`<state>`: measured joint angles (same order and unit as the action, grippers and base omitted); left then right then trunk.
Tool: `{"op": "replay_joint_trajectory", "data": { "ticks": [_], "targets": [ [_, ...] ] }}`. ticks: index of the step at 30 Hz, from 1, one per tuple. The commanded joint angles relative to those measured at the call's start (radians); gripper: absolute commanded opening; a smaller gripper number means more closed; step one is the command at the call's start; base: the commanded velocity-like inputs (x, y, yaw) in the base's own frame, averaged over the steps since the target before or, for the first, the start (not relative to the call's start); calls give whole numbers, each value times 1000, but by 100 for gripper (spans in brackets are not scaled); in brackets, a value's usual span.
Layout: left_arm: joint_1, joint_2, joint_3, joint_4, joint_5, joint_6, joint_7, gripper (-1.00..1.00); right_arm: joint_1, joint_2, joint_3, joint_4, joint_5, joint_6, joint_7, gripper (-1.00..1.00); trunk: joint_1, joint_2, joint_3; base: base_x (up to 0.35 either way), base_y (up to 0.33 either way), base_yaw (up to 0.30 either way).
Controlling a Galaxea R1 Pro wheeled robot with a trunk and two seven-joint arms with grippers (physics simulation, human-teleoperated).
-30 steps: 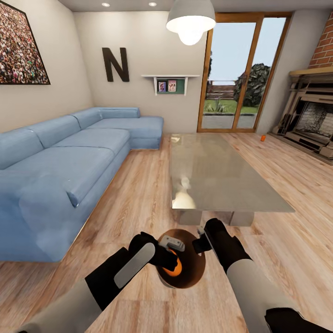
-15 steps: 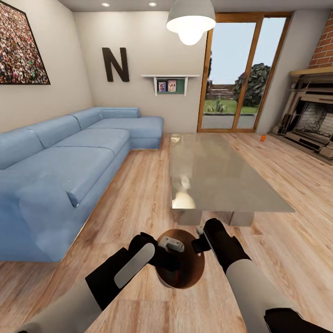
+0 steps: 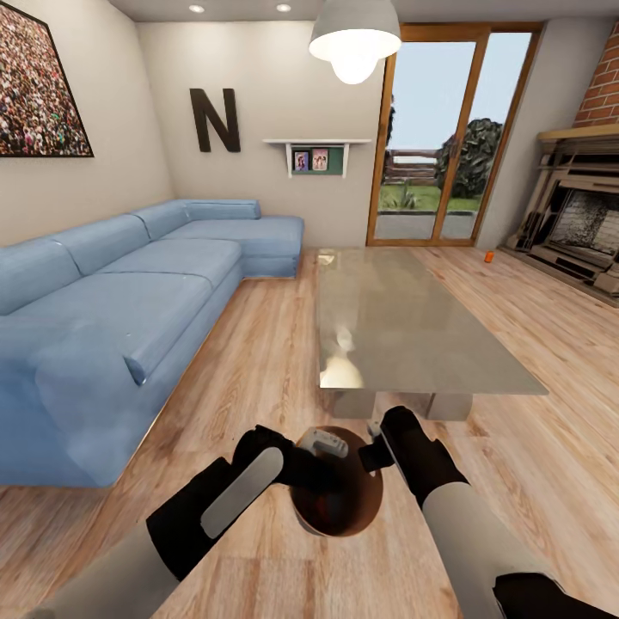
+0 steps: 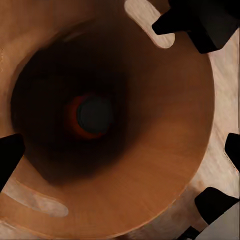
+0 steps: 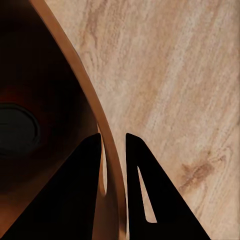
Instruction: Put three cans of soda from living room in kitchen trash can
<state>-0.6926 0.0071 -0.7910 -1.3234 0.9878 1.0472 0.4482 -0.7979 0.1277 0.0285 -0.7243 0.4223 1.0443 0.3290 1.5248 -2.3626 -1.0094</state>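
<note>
- The round tapered trash can with the brown wood-coloured inside [image 3: 344, 507] is held above the light wood-plank floor [image 3: 258, 344], just in front of the near edge of the glass-topped coffee table [image 3: 404, 327].
- In the left wrist view an orange soda can [image 4: 92, 115] lies at the dark bottom of the bin, seen end-on with a dark grey top; oval handle cut-outs [image 4: 145, 20] pierce the wall near the rim.
- The left gripper [image 3: 320, 464] hangs over the bin's mouth with its fingers spread apart and nothing between them; the dark fingertips [image 4: 10, 155] sit at opposite sides of the left wrist view.
- The right gripper [image 5: 114, 165] is at the bin's rim on the table side; its two black fingers [image 5: 85, 190] straddle the thin wall, one inside and one outside, closed on it.
- A second orange soda can [image 3: 488, 255] stands on the floor far off, near the corner of the stone fireplace [image 3: 585, 223] below the brick wall.
- A long blue corner sofa [image 3: 129, 301] runs along the left wall under a crowd-photo picture [image 3: 39, 86].
- On the back wall are a large dark letter N [image 3: 214, 120] and a small white shelf [image 3: 316, 155] with framed photos.
- A white pendant lamp [image 3: 354, 39] hangs over the table; wood-framed glass doors [image 3: 447, 137] show a garden beyond.
</note>
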Motion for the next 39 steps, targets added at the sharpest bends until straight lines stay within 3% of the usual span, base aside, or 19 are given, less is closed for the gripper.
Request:
{"op": "replay_joint_trajectory", "data": {
  "ticks": [1, 9, 13, 14, 16, 17, 19, 20, 22, 24, 26, 28, 29, 31, 33, 36, 39],
  "targets": [
    [3, 30, 3, -46, 2, 0, -6, 100, 0, -2, -5, 1, -25, 3, 4, -100, 0, 0, 0, 0, 0, 0],
    [4, 132, 11, -130, 15, 0, -20, 100, 0, -7, -14, 4, -25, 3, 5, -100, 0, 0, 0, 0, 0, 0],
    [5, 180, 48, -152, 16, 0, -28, 100, 0, -13, -15, 5, -25, 3, 5, -100, 0, 0, 0, 0, 0, 0],
    [5, 209, 79, -159, 17, 0, -53, 100, 0, -19, -15, 5, -25, 3, 5, -100, 0, 0, 0, 0, 0, 0],
    [5, 242, 109, -164, 17, 0, -94, 100, 1, -28, -15, 5, -25, 3, 5, -100, 0, 0, 0, 0, 0, 0],
    [6, 319, 161, -168, 16, 0, -206, 100, 1, -50, -15, 4, -27, 3, 9, -100, 0, 0, 0, 0, 0, 0],
    [6, 356, 187, -167, 15, 0, -264, 100, 1, -64, -16, 3, -28, 3, 12, -100, 0, 0, 0, 0, 0, 0],
    [7, 384, 216, -165, 12, 0, -314, 100, 2, -80, -16, 3, -30, 3, 15, -100, 0, 0, 0, 0, 0, 0],
    [8, 409, 263, -163, 8, 0, -365, 100, 2, -112, -16, 2, -32, 3, 19, -100, 0, 0, 0, 0, 0, 0],
    [10, 419, 290, -159, 5, 0, -385, 100, 2, -135, -16, 1, -33, 3, 23, -100, 0, 0, 0, 0, 0, 0],
    [24, 429, 321, -136, 0, -23, -404, 100, 2, -194, -18, -5, -32, 3, 31, -100, 0, 0, 0, 0, 0, 0],
    [33, 431, 327, -120, -11, -58, -407, 100, 2, -228, -26, -13, -32, 3, 34, -100, 0, 0, 0, 0, 0, 0],
    [42, 430, 330, -100, -43, -100, -410, 100, 3, -254, -42, -26, -31, 3, 37, -100, 0, 0, 0, 0, 0, 0],
    [51, 428, 331, -74, -94, -142, -413, 100, 3, -274, -60, -43, -30, 3, 39, -100, 0, 0, 0, 0, 0, 0],
    [61, 425, 331, -7, -197, -213, -416, 100, 13, -300, -91, -78, -27, 3, 41, -100, 0, 0, 0, 0, 0, 0],
    [68, 423, 331, 56, -262, -278, -415, 100, 44, -323, -108, -121, -26, 3, 42, -100, 0, 0, 0, 0, 0, 0],
    [85, 422, 331, 88, -285, -361, -415, 100, 83, -337, -115, -179, -26, 3, 43, -100, 0, 0, 0, 0, 0, 0]
  ]
}}
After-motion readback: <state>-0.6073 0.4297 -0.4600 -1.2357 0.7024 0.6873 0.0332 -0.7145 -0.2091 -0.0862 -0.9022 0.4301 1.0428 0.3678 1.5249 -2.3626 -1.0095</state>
